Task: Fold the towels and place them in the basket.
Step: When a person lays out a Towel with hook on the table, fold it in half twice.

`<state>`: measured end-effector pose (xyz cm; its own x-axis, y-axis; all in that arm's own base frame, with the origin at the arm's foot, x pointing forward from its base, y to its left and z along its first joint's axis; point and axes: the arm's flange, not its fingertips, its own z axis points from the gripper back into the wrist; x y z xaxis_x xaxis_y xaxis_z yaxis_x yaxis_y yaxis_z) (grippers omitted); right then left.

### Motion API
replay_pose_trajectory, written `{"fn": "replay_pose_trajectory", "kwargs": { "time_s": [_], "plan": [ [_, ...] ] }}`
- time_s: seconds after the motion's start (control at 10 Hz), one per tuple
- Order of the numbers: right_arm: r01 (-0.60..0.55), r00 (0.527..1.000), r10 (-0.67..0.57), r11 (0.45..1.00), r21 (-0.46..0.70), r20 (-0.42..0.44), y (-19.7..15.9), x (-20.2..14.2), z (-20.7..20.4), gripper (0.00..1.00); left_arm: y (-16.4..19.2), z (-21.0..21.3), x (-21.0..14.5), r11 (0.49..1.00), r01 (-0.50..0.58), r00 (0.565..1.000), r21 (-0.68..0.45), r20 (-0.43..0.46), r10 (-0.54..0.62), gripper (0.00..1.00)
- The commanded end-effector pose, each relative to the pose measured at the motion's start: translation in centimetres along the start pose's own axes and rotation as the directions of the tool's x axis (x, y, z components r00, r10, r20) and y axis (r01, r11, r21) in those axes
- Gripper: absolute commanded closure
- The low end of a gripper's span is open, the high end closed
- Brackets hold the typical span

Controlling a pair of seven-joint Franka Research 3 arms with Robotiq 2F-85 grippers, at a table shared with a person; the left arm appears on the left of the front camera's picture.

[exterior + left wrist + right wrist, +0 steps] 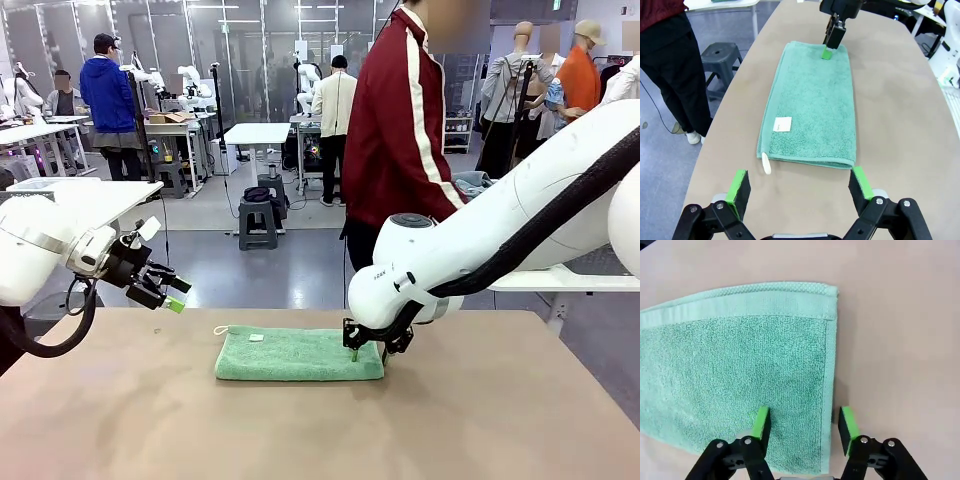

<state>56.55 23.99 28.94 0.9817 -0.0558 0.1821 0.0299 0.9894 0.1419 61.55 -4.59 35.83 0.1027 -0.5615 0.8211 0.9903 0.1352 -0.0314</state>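
Bright, even overhead light, soft shadows; sharp frames, wide-angle wrist-view bending.

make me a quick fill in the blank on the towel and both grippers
1. The folded towel on the table is mint ____.
2. Its small square label is ____.
3. The right gripper straddles the towel's edge with jaws ____.
4. The left gripper holds ____.
Missing: green; white; open; nothing.

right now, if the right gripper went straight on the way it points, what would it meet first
Probably the towel, at its short edge: the open right gripper straddles that edge, one finger over terry, the other over the table. Gap unclear.
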Motion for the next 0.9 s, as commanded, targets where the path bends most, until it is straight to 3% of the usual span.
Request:
{"fn": "replay_pose_trajectory", "kwargs": {
  "time_s": [0.0, 0.1, 0.2, 0.3, 0.4, 0.5, 0.6, 0.7, 0.8],
  "plan": [
    [0.033, 0.999, -0.032, 0.998, -0.047, 0.019, 0.98, 0.27, -0.38, 0.31, -0.04, 0.1, 0.16, 1.0, 0.0, 1.0, 0.0, 0.002, 0.0, 0.0],
    [0.033, 0.999, -0.033, 0.998, -0.05, 0.015, 0.94, 0.27, -0.44, 0.5, -0.04, 0.1, 0.16, 1.0, 0.0, 1.0, 0.0, 0.002, 0.0, 0.0],
    [0.034, 0.999, -0.033, 0.998, -0.051, 0.016, 0.91, 0.25, -0.42, 0.51, -0.04, 0.1, 0.16, 1.0, 0.0, 1.0, 0.0, 0.002, 0.0, 0.0],
    [0.034, 0.999, -0.033, 0.998, -0.049, 0.013, 0.9, 0.23, -0.34, 0.7, -0.04, 0.1, 0.16, 1.0, 0.0, 1.0, 0.0, 0.002, 0.0, 0.0],
    [0.033, 0.999, -0.032, 0.998, -0.046, 0.014, 0.87, 0.23, -0.31, 0.56, -0.04, 0.1, 0.16, 1.0, 0.0, 1.0, 0.0, 0.002, 0.0, 0.0],
    [0.034, 0.999, -0.033, 0.998, -0.047, 0.011, 0.82, 0.21, -0.32, 0.9, -0.04, 0.1, 0.16, 1.0, 0.0, 1.0, 0.0, 0.002, 0.0, 0.0],
    [0.032, 0.999, -0.032, 0.998, -0.047, 0.008, 0.77, 0.19, -0.39, 0.76, -0.04, 0.1, 0.16, 1.0, 0.0, 1.0, 0.0, 0.002, 0.0, 0.0],
    [0.031, 0.999, -0.031, 0.998, -0.047, 0.007, 0.74, 0.17, -0.4, 1.0, -0.04, 0.1, 0.16, 1.0, 0.0, 1.0, 0.0, 0.002, 0.0, 0.0],
    [0.03, 1.0, -0.029, 0.998, -0.049, 0.006, 0.73, 0.15, -0.41, 0.96, -0.04, 0.1, 0.16, 1.0, 0.0, 1.0, 0.0, 0.002, 0.0, 0.0]
  ]
}}
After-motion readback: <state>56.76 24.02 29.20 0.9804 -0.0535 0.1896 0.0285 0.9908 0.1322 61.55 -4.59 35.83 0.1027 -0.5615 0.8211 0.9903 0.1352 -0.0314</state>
